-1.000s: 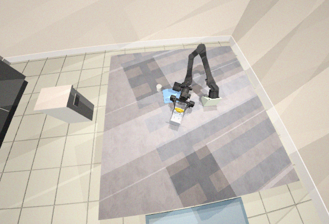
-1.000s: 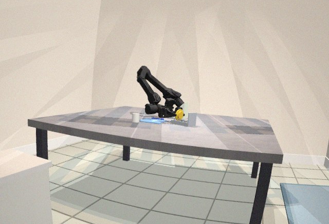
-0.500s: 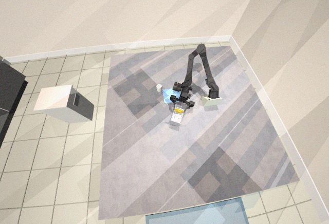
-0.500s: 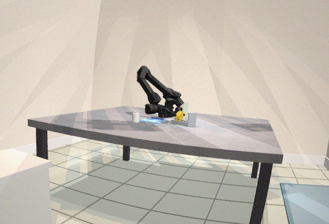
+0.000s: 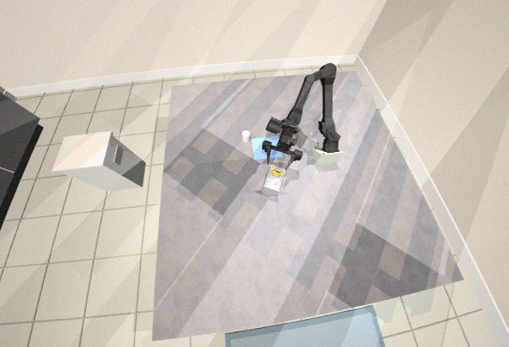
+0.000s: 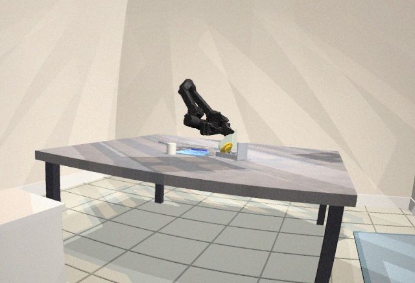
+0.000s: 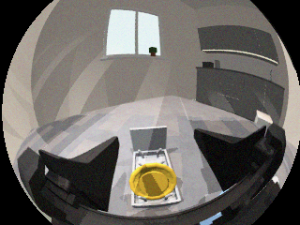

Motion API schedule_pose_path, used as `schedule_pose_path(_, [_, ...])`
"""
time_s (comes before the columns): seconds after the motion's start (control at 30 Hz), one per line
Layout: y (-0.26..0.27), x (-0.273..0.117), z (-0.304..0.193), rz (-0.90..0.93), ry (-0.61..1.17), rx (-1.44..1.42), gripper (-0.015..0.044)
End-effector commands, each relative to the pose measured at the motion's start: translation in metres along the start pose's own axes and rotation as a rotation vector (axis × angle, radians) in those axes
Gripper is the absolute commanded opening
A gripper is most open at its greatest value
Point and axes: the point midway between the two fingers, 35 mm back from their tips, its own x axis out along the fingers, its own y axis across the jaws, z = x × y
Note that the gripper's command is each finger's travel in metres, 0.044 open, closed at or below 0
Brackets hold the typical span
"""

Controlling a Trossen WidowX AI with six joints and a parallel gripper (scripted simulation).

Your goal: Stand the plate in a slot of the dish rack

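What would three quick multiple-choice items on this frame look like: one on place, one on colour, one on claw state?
1. Where is the plate?
A. flat on the blue mat
B. standing in the dish rack
C. held in the claw

2. What colour is the plate?
A. yellow
B. red
C. green

3. How is the claw?
A. shut on the plate
B. shut on nothing
C. open, holding nothing

Answers:
1 B: the exterior view shows the plate on edge in the rack, apart from the arm.
2 A: it reads yellow in the wrist view and the exterior view alike.
3 C: in the wrist view the fingers stand wide apart either side of the rack, with the plate below and clear of them.
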Motion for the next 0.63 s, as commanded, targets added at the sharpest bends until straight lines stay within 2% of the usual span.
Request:
schedule_pose_path(0.0, [0.000, -0.005, 0.043, -0.007, -0.011, 0.007, 0.0400])
schedule_pose_path(0.2, [0.000, -0.004, 0.051, -0.001, -0.003, 0.027, 0.0400])
schedule_pose_path(0.6, [0.013, 0.002, 0.052, 0.091, 0.242, 0.326, 0.0400])
